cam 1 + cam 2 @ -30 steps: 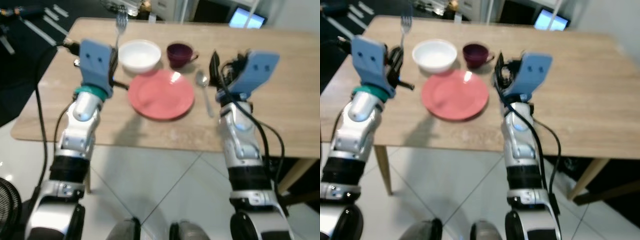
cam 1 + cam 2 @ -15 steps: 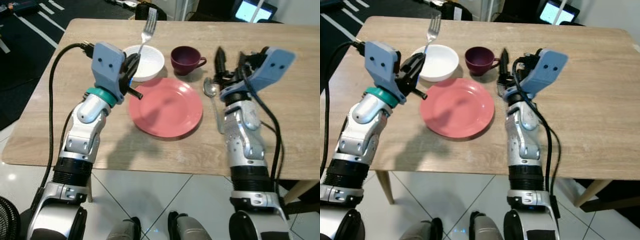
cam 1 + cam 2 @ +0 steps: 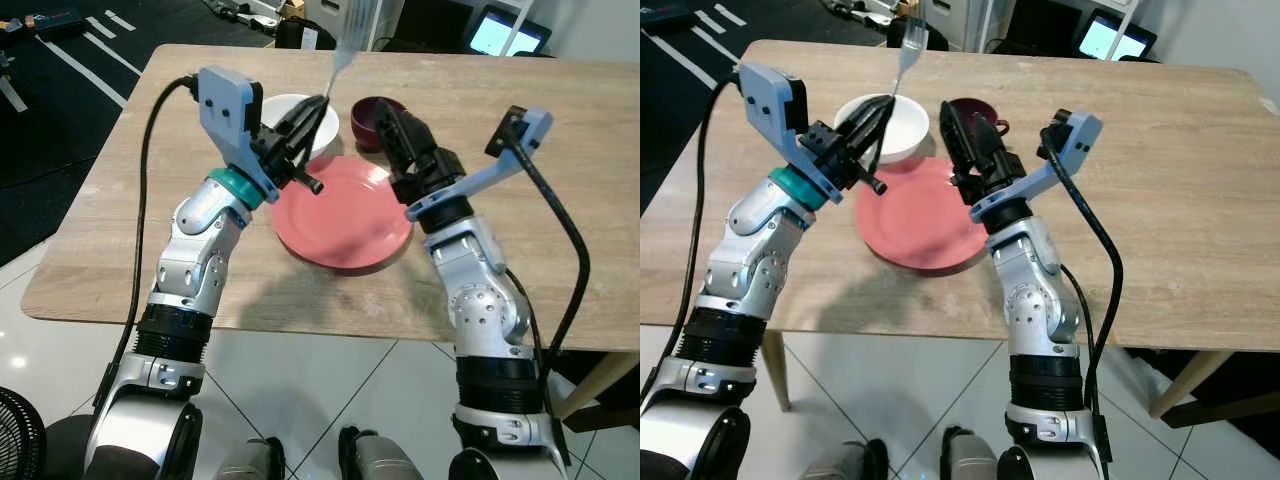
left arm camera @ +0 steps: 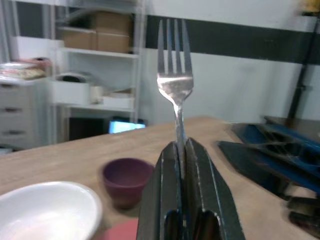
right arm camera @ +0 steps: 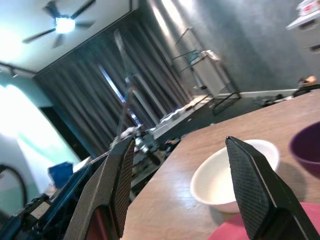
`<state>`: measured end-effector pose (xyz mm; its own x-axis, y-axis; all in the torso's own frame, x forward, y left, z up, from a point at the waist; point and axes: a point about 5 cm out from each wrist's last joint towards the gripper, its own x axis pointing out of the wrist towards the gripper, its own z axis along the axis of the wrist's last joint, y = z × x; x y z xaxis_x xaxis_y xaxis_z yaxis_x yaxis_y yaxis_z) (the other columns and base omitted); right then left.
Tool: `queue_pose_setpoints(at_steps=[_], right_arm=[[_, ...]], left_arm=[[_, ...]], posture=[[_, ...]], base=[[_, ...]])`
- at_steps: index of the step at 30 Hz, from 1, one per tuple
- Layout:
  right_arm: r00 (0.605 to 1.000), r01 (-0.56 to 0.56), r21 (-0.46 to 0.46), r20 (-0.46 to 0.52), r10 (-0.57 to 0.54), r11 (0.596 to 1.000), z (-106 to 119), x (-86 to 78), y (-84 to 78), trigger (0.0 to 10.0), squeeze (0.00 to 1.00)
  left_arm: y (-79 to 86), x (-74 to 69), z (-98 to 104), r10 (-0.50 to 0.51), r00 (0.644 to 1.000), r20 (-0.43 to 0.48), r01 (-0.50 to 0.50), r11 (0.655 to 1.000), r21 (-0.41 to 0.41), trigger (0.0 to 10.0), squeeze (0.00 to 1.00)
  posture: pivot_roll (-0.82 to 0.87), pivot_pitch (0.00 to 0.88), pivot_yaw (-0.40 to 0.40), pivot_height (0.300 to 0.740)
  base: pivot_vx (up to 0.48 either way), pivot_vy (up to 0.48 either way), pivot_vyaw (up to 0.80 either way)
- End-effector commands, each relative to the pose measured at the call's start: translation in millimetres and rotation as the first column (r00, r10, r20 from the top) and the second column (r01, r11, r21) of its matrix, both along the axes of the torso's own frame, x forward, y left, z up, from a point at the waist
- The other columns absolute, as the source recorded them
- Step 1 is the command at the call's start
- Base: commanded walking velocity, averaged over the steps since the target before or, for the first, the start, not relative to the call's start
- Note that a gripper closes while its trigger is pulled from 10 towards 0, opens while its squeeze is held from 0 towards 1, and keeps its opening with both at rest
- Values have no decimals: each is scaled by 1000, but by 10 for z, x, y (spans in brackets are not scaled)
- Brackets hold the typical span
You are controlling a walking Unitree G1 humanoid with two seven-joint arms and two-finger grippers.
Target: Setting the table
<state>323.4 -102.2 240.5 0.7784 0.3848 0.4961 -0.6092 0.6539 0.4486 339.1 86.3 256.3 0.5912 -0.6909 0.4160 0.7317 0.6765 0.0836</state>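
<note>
Since 0.5 s ago I've swung both arms inward over the plate (image 3: 345, 212). Left pincer (image 3: 312, 112) clamps the fork (image 3: 345, 40) upright, above plate and bowl (image 3: 285, 108). Right pincer (image 3: 392, 125) spread wide, w/ nothing in it, near the cup (image 3: 370, 108) on the counter (image 3: 590, 190).

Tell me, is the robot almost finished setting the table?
Partly. The pink plate, white bowl and purple cup already sit together on the table. The left gripper is shut on the fork, held up in the air, so it is not yet laid down. The right gripper is open above the plate.
</note>
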Motion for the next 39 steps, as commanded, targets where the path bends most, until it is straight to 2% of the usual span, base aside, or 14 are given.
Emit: queue_pose_setpoints(at_steps=[1,2,6,7,9,10,11,13,14,28,39], right_arm=[[999,-41,-5,12,41,999,5,-36,62,10000,0],[998,-55,1,12,55,998,16,-44,66,10000,0],[997,-81,3,12,81,997,24,-59,72,10000,0],[996,-92,2,12,92,996,27,-66,75,9490,0],[994,-104,-1,10,104,995,28,-75,84,7294,0],[994,-104,-1,10,104,995,28,-75,84,7294,0],[994,-107,-1,9,107,994,27,-78,88,2863,0],[994,-107,-2,8,107,994,26,-78,89,2863,0],[994,-109,-4,6,109,994,24,-78,89,0,0],[988,-152,-69,-10,152,986,-47,-115,141,0,0],[989,-146,-84,-11,145,986,-62,-108,140,0,0]], left_arm=[[-55,-61,-108,-68,997,-29,70,996,56,10000,0],[-48,-67,-146,-71,997,-32,73,994,78,10000,0],[-47,-79,-168,-96,994,-49,100,992,79,10000,0],[-51,-89,-179,-113,992,-55,117,990,80,10000,0],[-55,-91,-188,-118,991,-59,123,989,85,10000,0],[-55,-91,-188,-118,991,-59,123,989,85,10000,0],[-55,-91,-187,-117,991,-61,122,989,84,10000,0],[-55,-85,-176,-115,991,-61,120,990,78,10000,0],[-57,-85,-160,-120,991,-62,124,990,72,10000,0],[-78,-101,-113,-135,990,-50,139,988,71,10000,0],[-79,-97,-115,-113,993,-40,116,990,85,10000,0]], posture=[[-45,112,50,740],[-42,114,50,740],[-40,116,49,740],[-40,116,49,740],[-41,119,47,740],[-41,119,47,740],[-41,119,47,740],[-42,120,47,740],[-42,120,47,740],[-39,121,45,740],[-38,115,45,740]], base=[[0,0,0],[0,0,0],[0,0,0],[0,0,0],[0,0,0],[0,0,0],[0,0,0],[0,0,0],[0,0,0],[0,0,0],[0,0,0]])
